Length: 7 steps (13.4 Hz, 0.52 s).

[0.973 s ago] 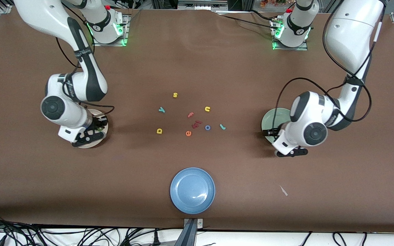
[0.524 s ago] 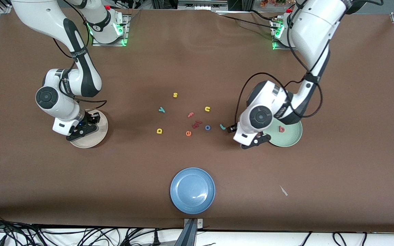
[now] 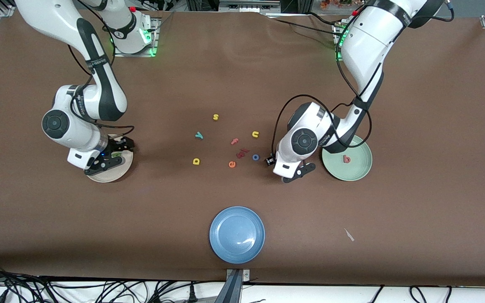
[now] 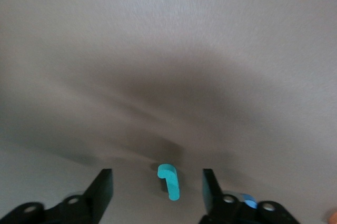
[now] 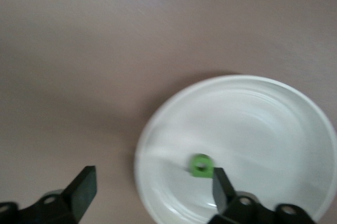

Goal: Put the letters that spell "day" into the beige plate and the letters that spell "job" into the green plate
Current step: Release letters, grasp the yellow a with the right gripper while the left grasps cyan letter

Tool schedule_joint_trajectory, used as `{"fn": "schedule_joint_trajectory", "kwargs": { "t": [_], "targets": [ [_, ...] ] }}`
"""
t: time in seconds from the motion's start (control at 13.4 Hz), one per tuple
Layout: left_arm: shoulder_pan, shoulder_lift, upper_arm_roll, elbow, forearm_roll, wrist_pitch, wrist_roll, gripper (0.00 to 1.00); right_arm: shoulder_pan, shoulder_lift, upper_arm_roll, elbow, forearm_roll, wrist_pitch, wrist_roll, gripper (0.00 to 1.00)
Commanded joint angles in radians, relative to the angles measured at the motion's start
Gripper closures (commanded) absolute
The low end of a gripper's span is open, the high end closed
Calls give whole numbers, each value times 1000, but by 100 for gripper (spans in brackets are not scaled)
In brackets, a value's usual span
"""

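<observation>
Now the left pincer (image 4: 155, 190) straddles the teal hooked j (image 4: 169, 180), fingers apart. One green d (image 5: 200, 164) lies in the beige plate (image 5: 274, 108) under the released right pincer (image 5: 152, 190).

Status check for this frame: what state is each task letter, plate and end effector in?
left end effector: open, astride the teal j
teal j: flat on the table, not gripped
right end effector: open, over the beige plate
beige plate: holds the green d
green d: lying in the plate
green plate: holds the red b
blue o, yellow a, teal y: on the table, unplated
</observation>
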Motion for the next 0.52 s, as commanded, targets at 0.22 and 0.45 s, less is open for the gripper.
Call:
{"fn": "schedule_joint_trajectory", "kwargs": {
  "t": [0.22,0.45],
  "targets": [
    [-45,27,9,16,-21,-2,-64,54,10,49,145,69,34,13,352,0],
    [-41,46,9,16,-9,1,-48,98,87,129,163,168,31,33,561,0]
  ]
}}
